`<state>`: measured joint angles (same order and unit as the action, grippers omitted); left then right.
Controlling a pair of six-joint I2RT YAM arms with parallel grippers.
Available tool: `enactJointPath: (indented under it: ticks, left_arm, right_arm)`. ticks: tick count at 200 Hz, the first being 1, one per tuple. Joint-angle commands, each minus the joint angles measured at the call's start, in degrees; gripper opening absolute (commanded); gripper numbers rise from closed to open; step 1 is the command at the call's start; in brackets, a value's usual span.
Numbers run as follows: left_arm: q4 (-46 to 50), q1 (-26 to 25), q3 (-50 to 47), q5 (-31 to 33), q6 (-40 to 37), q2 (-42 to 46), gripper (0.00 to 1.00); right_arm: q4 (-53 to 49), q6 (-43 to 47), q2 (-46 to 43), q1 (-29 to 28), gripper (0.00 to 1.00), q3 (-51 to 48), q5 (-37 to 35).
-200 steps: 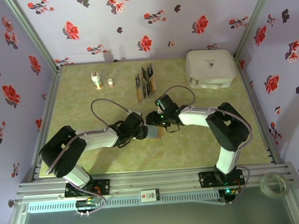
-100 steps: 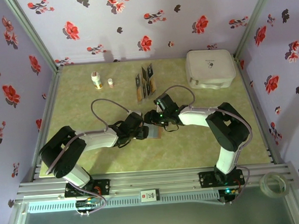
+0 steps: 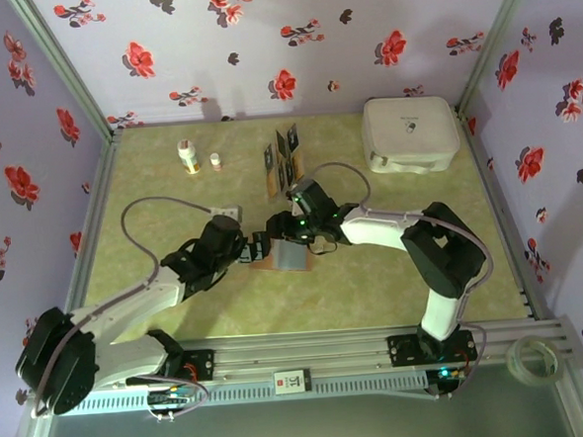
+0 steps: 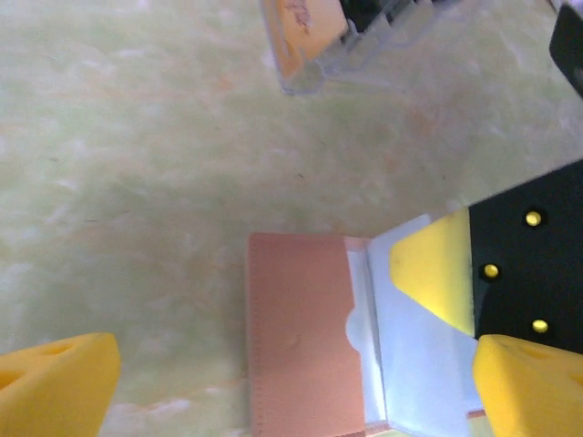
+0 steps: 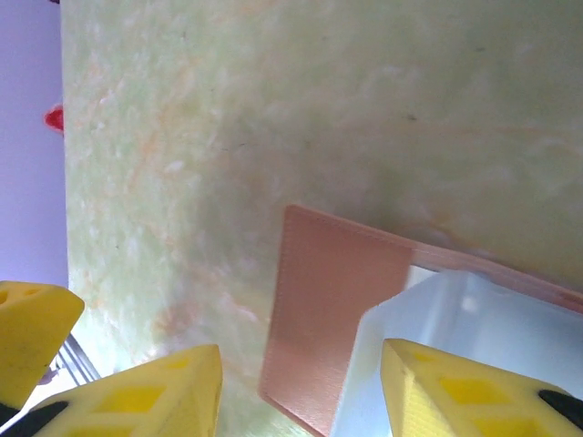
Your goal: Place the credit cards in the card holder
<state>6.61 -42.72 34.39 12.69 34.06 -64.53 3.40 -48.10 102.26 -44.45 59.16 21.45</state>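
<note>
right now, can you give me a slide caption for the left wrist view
Open left end effector poised over the unfolded card holder on the green table, card rack beyond.

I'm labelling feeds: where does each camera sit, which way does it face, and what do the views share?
Top external: above and behind the bases, facing down on the table; both arms show.
Left wrist: on the left arm, facing down; left fingers frame the card holder.
Right wrist: on the right arm, facing down; right fingers frame it.
Shared: the card holder, all three.
</note>
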Motion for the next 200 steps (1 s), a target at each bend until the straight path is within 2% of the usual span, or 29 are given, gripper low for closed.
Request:
enactJointPath:
  ticks: [1, 92, 138, 200]
  left_arm:
    - [3.4, 1.7, -2.6, 2.4, 2.0, 3.2, 1.0]
    - [3.9, 3.5, -6.1, 1.6, 2.3, 7.0, 1.0]
    - [3.1, 3.7, -5.8, 0.3, 1.9, 5.7, 1.0]
    - [3.1, 3.8, -2.4, -2.6, -0.3, 0.7, 1.0]
  right_arm:
    - [-0.5, -0.9, 3.0, -1.2, 0.49, 2.9, -0.7]
    - [0.1, -2.7, 9.6, -3.2, 0.49, 6.9, -2.2]
    - [-5.8, 0.4, 3.9, -3.3, 0.5, 8.8, -4.2]
    - [-22.4, 6.5, -5.5, -1.8, 0.51, 9.2, -15.9]
